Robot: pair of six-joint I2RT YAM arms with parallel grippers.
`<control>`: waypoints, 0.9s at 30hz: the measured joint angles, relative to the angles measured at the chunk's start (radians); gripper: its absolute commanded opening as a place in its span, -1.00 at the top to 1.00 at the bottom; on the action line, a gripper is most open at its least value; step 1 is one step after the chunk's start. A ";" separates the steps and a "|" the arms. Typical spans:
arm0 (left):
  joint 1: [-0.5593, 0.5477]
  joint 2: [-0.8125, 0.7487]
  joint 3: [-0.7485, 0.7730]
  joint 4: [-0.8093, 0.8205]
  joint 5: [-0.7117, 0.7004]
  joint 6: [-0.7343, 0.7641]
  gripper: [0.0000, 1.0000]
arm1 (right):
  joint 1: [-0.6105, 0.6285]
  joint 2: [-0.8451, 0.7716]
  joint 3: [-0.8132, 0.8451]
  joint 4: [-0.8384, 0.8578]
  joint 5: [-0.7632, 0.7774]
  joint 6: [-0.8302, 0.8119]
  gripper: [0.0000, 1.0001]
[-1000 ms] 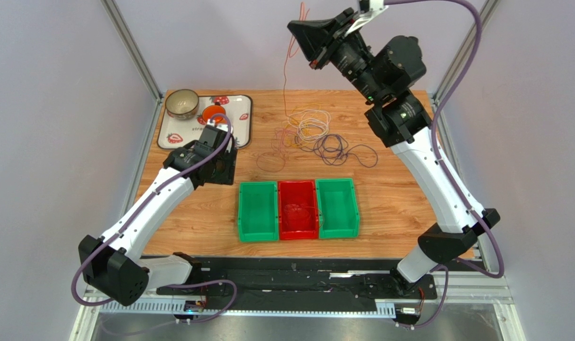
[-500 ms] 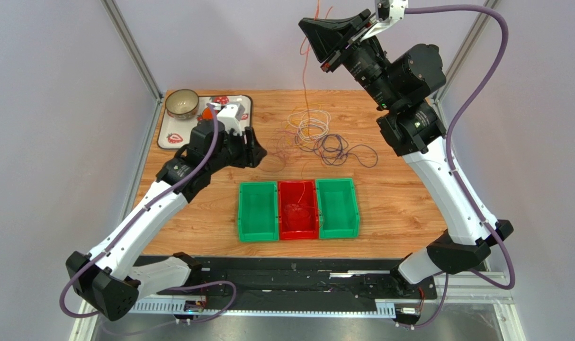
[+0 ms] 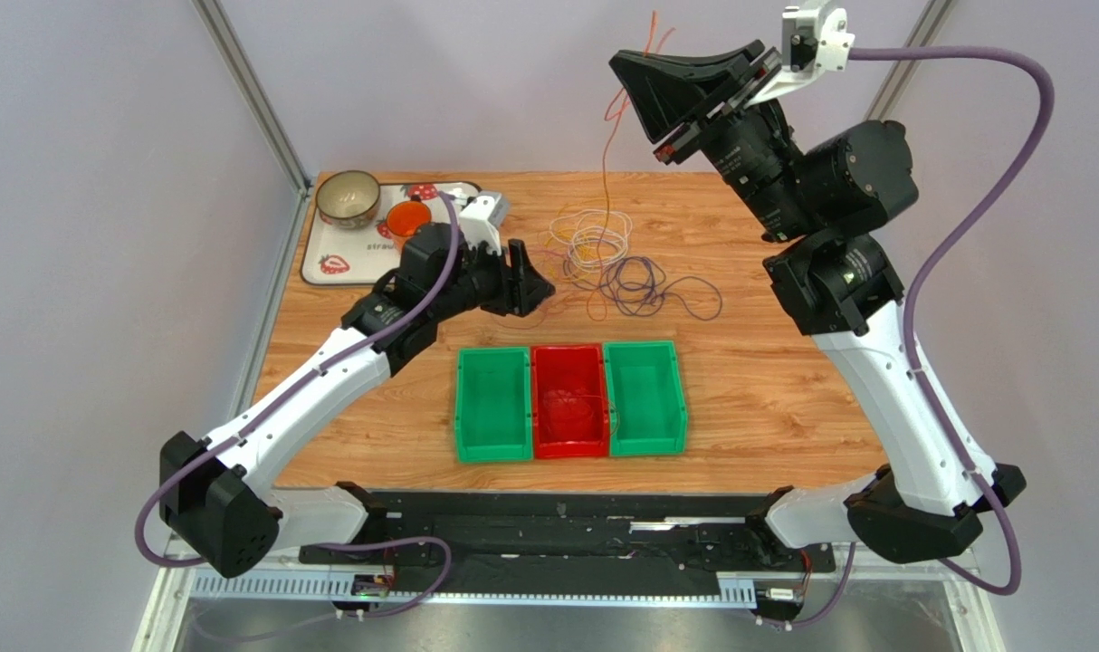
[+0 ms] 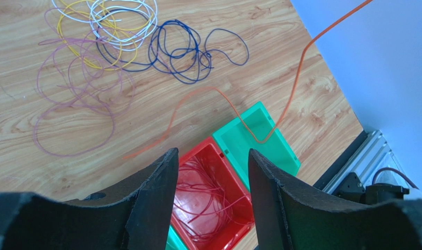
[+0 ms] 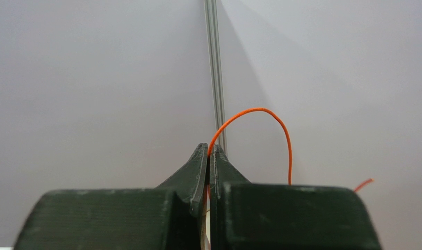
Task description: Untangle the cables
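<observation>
Two arms show in the top view. The right gripper (image 3: 646, 106), high in the upper middle of the frame, is clenched on an orange cable (image 3: 604, 156) that hangs down toward the table (image 3: 759, 381). The other cables (image 3: 610, 265) lie in loose loops on the upper middle of the wood. The left gripper (image 3: 542, 283) hovers just left of them, fingers parted and holding nothing. Lower down, a red bin (image 3: 569, 453) sits between two green bins (image 3: 493, 408) (the red one has thin red wire in it). A tray (image 3: 358, 258) is at upper left.

In the left wrist view, white, yellow, purple and dark blue loops fill the upper left. The orange cable slants down from the upper right, crossing a green bin.

In the right wrist view, the jaws pinch the orange cable, which arches above their tips at centre.
</observation>
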 measured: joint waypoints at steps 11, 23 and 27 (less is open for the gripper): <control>0.000 -0.080 -0.013 -0.040 -0.014 -0.005 -0.20 | 0.001 -0.005 -0.034 0.001 -0.036 0.064 1.00; 0.000 -0.184 -0.016 -0.142 -0.072 -0.007 -0.19 | 0.011 -0.010 -0.140 -0.001 -0.047 0.125 1.00; 0.000 -0.188 -0.026 -0.160 -0.089 -0.007 -0.18 | 0.012 -0.035 -0.222 0.008 -0.048 0.161 1.00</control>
